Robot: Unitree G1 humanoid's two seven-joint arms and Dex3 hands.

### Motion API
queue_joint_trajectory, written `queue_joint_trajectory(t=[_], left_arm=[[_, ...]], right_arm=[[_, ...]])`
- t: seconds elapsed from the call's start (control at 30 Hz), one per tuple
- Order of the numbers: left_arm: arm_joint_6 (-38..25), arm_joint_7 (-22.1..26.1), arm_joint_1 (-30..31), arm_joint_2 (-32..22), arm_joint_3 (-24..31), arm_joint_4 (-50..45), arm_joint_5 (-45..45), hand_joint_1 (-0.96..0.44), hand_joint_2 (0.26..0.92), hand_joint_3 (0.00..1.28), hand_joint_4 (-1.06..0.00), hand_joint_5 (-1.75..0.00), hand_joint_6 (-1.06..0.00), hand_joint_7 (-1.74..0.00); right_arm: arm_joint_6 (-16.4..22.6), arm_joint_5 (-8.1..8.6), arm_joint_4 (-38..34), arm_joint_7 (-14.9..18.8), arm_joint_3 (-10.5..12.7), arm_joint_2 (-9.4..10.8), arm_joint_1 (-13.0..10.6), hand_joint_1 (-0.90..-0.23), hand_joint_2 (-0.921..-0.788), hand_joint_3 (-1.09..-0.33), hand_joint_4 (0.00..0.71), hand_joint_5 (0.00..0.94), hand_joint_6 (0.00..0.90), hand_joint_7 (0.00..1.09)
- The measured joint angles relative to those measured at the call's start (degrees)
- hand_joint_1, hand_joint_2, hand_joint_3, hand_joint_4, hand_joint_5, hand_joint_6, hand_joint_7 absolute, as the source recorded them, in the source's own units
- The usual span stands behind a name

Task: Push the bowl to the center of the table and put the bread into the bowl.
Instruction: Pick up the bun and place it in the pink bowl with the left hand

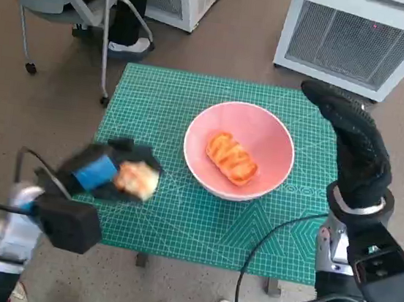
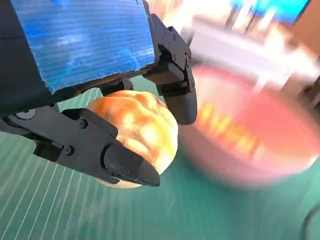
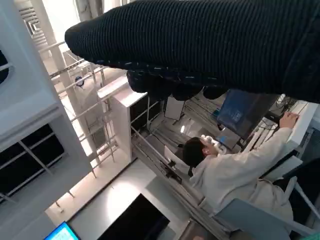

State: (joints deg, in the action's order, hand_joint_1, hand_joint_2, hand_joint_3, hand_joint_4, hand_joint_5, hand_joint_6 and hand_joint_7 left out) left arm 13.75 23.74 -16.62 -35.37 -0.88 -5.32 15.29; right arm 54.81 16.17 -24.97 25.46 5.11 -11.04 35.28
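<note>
The table [image 1: 178,222], covered by a green gridded cutting mat, carries a wide pink round bowl [image 1: 269,141] roughly at its middle, with one glazed orange-brown bread roll [image 1: 231,157] already lying inside. To the bowl's left, the left robot hand [image 1: 115,170] (blue tape across its back) clasps a second, round golden bread bun [image 2: 137,125], black fingers [image 2: 115,155] wrapped around it, near the rim but not over it. The right robot hand [image 1: 354,140], gloved, hovers high at the table's right edge holding nothing; whether its fingers are spread I cannot tell. The left hand looks blurred, so the risk, I'd judge, is clipping the rim and shoving the bowl, or letting go early onto the mat.
</note>
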Motion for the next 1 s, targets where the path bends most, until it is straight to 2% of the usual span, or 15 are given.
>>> queue_joint_trajectory(t=[0.17, 0.37, 0.53, 0.63, 0.7, 0.73, 0.77, 0.8, 0.83, 0.87, 0.9, 0.93, 1.0], left_arm=[[0.13, -2.88, -4.47, 2.33, 0.06, -2.46, 0.42, 0.0, 0.92, 0.09, -0.58, -1.28, -0.68, -1.11], [1.62, -6.2, -9.85, 5.21, -2.45, -1.39, 3.65, 0.0, 0.92, 0.08, -0.59, -1.22, -0.68, -1.15], [4.08, -7.33, -18.07, 10.07, -8.47, 7.98, 6.88, 0.0, 0.921, 0.12, -0.56, -1.23, -0.63, -1.22], [4.34, -7.0, -21.53, 12.27, -11.27, 13.82, 7.49, 0.0, 0.921, 0.17, -0.51, -1.26, -0.57, -1.31], [4.26, -6.2, -23.32, 13.45, -12.9, 17.01, 7.72, 0.0, 0.921, 0.23, -0.44, -1.31, -0.51, -1.38], [4.2, -5.64, -24.14, 13.91, -13.68, 18.48, 7.79, -0.07, 0.921, 0.24, -0.42, -1.19, -0.5, -1.4], [4.12, -5.06, -24.84, 14.25, -14.38, 19.92, 7.91, -0.17, 0.921, 0.24, -0.45, -0.91, -0.49, -1.42], [3.96, -4.46, -25.37, 14.49, -14.9, 21.02, 8.05, -0.21, 0.921, 0.25, -0.47, -0.77, -0.48, -1.43], [3.67, -3.62, -26.11, 14.85, -15.62, 22.57, 8.32, -0.26, 0.921, 0.26, -0.5, -0.54, -0.47, -1.44], [3.31, -2.85, -26.68, 15.1, -16.2, 23.66, 8.57, -0.25, 0.91, 0.21, -0.5, -0.36, -0.42, -1.14], [3.0, -2.12, -27.22, 15.34, -16.75, 24.66, 8.74, -0.25, 0.913, 0.18, -0.5, -0.29, -0.43, -0.99], [2.5, -1.17, -27.8, 15.57, -17.36, 25.71, 8.89, -0.25, 0.916, 0.14, -0.49, -0.18, -0.44, -0.74], [1.55, 0.54, -28.79, 15.84, -18.47, 27.47, 9.15, -0.27, 0.919, 0.09, -0.45, -0.07, -0.45, -0.44]], right_arm=[[0.0, -0.02, -0.08, 0.09, 0.09, -0.01, 0.0, -0.59, -0.921, -0.774, 0.263, 0.0, -0.001, 0.67], [0.02, -0.02, -0.13, 0.1, 0.34, -0.04, 0.0, -0.594, -0.921, -0.775, 0.263, 0.0, -0.001, 0.68], [0.12, 0.11, -0.15, 0.13, 0.94, -0.67, -0.05, -0.596, -0.921, -0.776, 0.263, 0.0, -0.001, 0.67], [0.16, -0.07, -0.12, 0.2, 0.67, -0.24, -0.02, -0.598, -0.921, -0.777, 0.262, 0.0, -0.001, 0.67], [0.18, -0.07, -0.11, 0.2, 0.65, -0.14, -0.02, -0.601, -0.921, -0.777, 0.262, 0.0, -0.001, 0.67], [0.19, -0.07, -0.08, 0.2, 0.66, -0.13, -0.03, -0.603, -0.921, -0.777, 0.262, 0.0, -0.001, 0.67], [0.21, -0.07, -0.04, 0.2, 0.69, -0.14, -0.04, -0.605, -0.921, -0.776, 0.262, 0.0, -0.001, 0.67], [0.21, -0.06, 0.01, 0.19, 0.73, -0.14, -0.04, -0.606, -0.921, -0.776, 0.262, 0.0, -0.001, 0.67], [0.22, -0.06, 0.13, 0.19, 0.84, -0.2, -0.1, -0.608, -0.921, -0.776, 0.262, 0.0, -0.001, 0.67], [0.22, -0.08, 0.23, 0.17, 0.93, -0.24, -0.15, -0.609, -0.921, -0.776, 0.262, 0.0, -0.001, 0.67], [0.25, -0.11, 0.32, 0.15, 1.03, -0.29, -0.21, -0.61, -0.921, -0.776, 0.263, 0.0, -0.001, 0.67], [0.26, -0.18, 0.46, 0.09, 1.14, -0.32, -0.32, -0.61, -0.921, -0.776, 0.262, 0.0, -0.001, 0.67], [0.33, -0.46, 0.7, -0.1, 1.35, -0.35, -0.5, -0.611, -0.921, -0.775, 0.261, 0.0, -0.001, 0.66]])
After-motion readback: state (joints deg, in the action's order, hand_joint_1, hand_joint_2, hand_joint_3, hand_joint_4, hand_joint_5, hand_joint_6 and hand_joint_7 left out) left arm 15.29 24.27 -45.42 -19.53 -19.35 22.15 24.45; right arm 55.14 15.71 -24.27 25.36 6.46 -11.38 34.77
